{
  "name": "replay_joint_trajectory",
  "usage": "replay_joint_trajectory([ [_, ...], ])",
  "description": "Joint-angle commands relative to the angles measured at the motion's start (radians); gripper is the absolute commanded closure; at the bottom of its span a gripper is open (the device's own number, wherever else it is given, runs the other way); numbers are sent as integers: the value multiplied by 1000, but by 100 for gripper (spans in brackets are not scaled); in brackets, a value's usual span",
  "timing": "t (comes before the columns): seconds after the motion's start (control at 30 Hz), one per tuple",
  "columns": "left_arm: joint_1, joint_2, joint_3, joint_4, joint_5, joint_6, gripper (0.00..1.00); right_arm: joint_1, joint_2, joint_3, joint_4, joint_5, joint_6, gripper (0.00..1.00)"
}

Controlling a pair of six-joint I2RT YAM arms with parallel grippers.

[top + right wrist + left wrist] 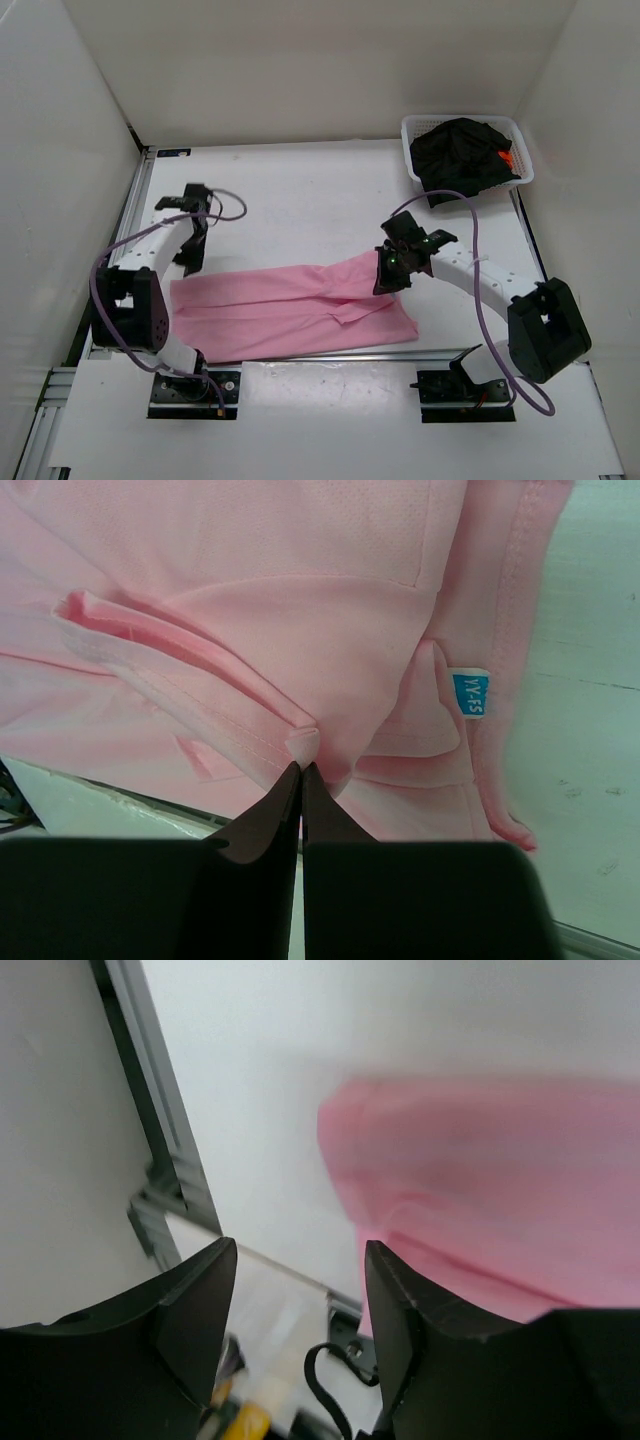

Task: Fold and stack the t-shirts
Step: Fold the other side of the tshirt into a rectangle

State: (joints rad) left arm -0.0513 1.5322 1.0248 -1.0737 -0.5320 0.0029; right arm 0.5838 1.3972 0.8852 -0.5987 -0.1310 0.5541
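Top external view: pink t-shirt (250, 600) lies partly folded as a long band across the near half of the table (300, 190), with its left end just beside my left gripper (298, 1260) and its right end under my right gripper (302, 772). Risk one: the right pinch is only on a small ridge of hem at the very fingertips, so a quick pull could slip it out and drop the fold halfway. Risk two: that ridge looks like more than one layer bunched, so dragging it may take the lower layer along and skew the band. Risk three: the left end is not pinned, so a pull from the right could slide the whole shirt toward the near table edge. Right gripper: jaws fully closed, clamped on the hem ridge, with the blue size tag (470, 693) just to its right. Left gripper: jaws parted with a clear gap, nothing between them, tips over bare table beside the shirt's left edge; they don't touch the table. Black t-shirt (460, 150) and orange t-shirt (505, 158) sit unfolded in the white mesh basket (412, 128) at the far right corner, well apart from both grippers.
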Motion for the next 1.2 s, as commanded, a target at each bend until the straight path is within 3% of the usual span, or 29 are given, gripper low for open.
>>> replay_joint_trajectory([
  [0.0,-96,-8,229,3,66,-3,34,1,11,-3,20,4,-8,100],
  [0.17,-407,159,541,-54,373,-3,33,1,55,18,20,4,-17,100],
  [0.2,-447,189,573,-54,509,-3,33,1,77,27,20,4,-26,100],
  [0.33,-606,313,629,-3,737,-3,35,-30,141,37,45,-35,-26,100],
  [0.4,-680,356,600,73,748,-3,35,-45,151,37,56,-55,-14,100],
  [0.7,-733,439,543,225,836,-3,32,-90,160,37,76,-131,18,100],
  [1.0,-742,502,503,245,788,-3,37,-90,140,37,76,-131,18,100],
  [1.17,-742,480,460,245,836,-3,44,-90,131,37,76,-131,18,100],
])
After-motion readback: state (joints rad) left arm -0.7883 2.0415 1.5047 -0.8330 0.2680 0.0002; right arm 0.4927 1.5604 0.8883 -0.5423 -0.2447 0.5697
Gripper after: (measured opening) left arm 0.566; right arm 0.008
